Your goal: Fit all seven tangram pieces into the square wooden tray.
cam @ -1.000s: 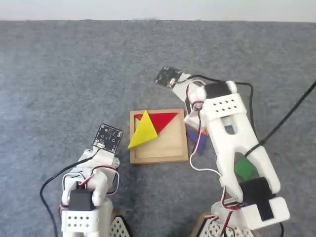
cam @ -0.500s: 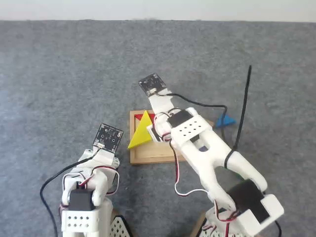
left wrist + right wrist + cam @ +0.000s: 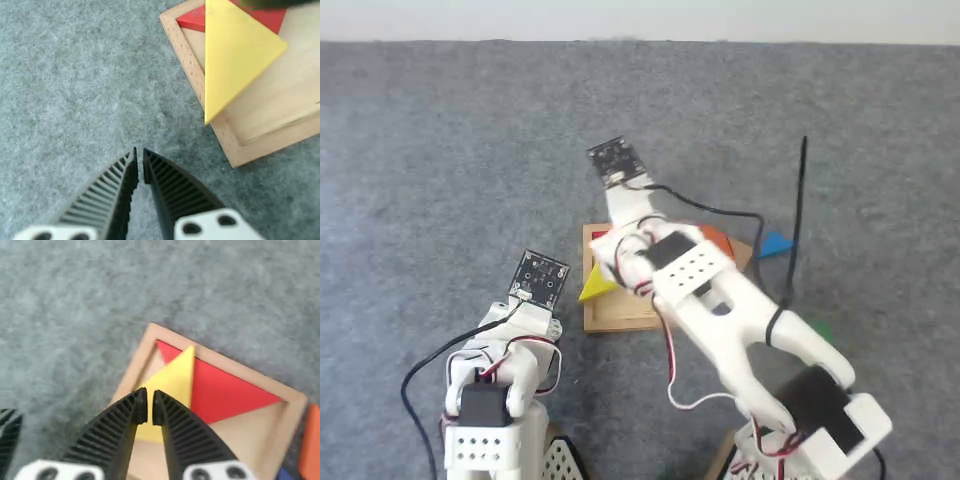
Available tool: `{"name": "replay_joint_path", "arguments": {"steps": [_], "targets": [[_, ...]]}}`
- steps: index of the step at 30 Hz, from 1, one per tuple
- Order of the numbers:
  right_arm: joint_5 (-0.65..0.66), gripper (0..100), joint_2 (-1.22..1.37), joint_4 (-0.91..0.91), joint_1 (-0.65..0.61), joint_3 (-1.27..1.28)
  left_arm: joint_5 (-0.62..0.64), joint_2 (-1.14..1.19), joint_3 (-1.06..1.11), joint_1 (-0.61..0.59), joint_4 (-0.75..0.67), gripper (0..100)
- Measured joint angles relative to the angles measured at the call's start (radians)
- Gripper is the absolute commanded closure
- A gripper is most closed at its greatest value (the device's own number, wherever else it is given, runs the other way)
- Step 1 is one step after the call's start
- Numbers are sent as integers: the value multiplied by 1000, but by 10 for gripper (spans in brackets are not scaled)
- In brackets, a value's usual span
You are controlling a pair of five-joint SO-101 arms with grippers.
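Now that the right end effector (image 3: 148, 402), closed and empty, has swung over, the yellow triangle (image 3: 175, 382) just beneath probably needs seating.

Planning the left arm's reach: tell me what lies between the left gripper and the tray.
Bare grey carpet between the left gripper and the tray, seen in the left wrist view.

readable text: none | wooden tray (image 3: 184, 50): plain wood, no print | circuit board (image 3: 539, 277) on left arm: markings too small to read
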Motion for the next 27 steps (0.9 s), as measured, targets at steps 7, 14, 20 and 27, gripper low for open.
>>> {"name": "replay_joint_path", "arguments": {"steps": [7, 14, 20, 27], "targets": [[-155, 944, 21, -38, -98, 9, 0, 0, 0, 0, 0, 983], [-164, 945, 118, -57, -106, 9, 0, 0, 0, 0, 15, 983], [-164, 945, 120, -64, -109, 9, 0, 0, 0, 0, 15, 984], [-164, 945, 120, -64, -110, 9, 0, 0, 0, 0, 15, 984]]}}
